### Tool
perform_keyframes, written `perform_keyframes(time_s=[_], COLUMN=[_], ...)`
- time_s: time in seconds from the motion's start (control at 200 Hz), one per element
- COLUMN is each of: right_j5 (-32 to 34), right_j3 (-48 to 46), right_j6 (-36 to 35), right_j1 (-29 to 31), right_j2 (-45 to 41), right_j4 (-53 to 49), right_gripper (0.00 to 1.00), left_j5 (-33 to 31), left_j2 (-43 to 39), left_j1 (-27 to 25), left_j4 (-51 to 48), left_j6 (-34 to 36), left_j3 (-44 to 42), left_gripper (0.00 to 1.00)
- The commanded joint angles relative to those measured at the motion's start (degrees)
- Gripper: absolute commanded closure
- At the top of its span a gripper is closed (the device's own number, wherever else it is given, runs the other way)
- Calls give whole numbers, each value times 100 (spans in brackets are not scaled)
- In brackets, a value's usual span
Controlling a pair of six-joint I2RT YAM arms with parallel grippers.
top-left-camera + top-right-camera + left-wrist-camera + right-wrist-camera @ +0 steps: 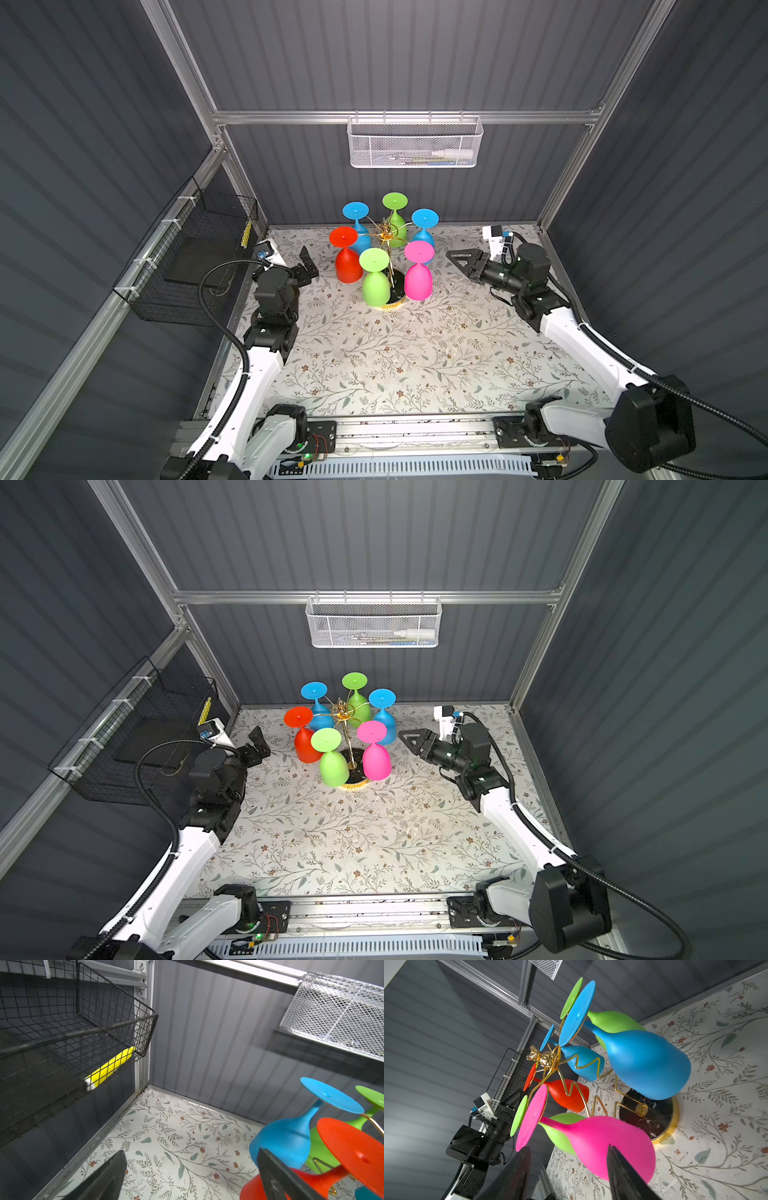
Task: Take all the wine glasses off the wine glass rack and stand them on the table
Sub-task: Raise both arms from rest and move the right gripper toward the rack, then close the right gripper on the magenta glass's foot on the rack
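Observation:
The wine glass rack (386, 233), a gold wire stand on a black round base (654, 1109), stands at the back middle of the table. Several coloured wine glasses hang upside down from it. The pink one (417, 282) is at the front right, the red one (348, 266) at the left, a green one (375, 286) at the front, and a blue one (648, 1064) at the right. My right gripper (451, 255) hovers just right of the pink glass, apart from it, its jaws open with nothing between them. My left gripper (309, 266) is wide open left of the red glass (353, 1151).
A white mesh basket (413, 143) hangs on the back wall above the rack. A black wire basket (199, 249) holding a yellow item (110, 1068) is fixed to the left wall. A floral cloth (395, 365) covers the table in front of the rack.

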Motion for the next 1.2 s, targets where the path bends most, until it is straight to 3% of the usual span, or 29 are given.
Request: perform_keyframes(time_s=[0.0,0.67,0.845,0.97,1.191], right_j5=[-17,-181,-103,119,431], right_j3=[286,925,975,1069,1364], right_j6=[161,846,946,675,269], right_j1=[164,582,596,616,822], right_j2=[77,997,958,815,809], right_j4=[-38,607,625,112,-720], right_gripper=[42,59,56,47,46], left_j5=[112,78,41,22,36], left_j2=[-145,-275,-328,-344,-291], left_j1=[-14,-14,-14,-14,-14], left_j4=[-125,-204,-255,-248,-204], left_j6=[-128,-292,-279,-279,-314], left_j3=[70,-71,-113,-130,-139], left_gripper=[0,0,0,0,0])
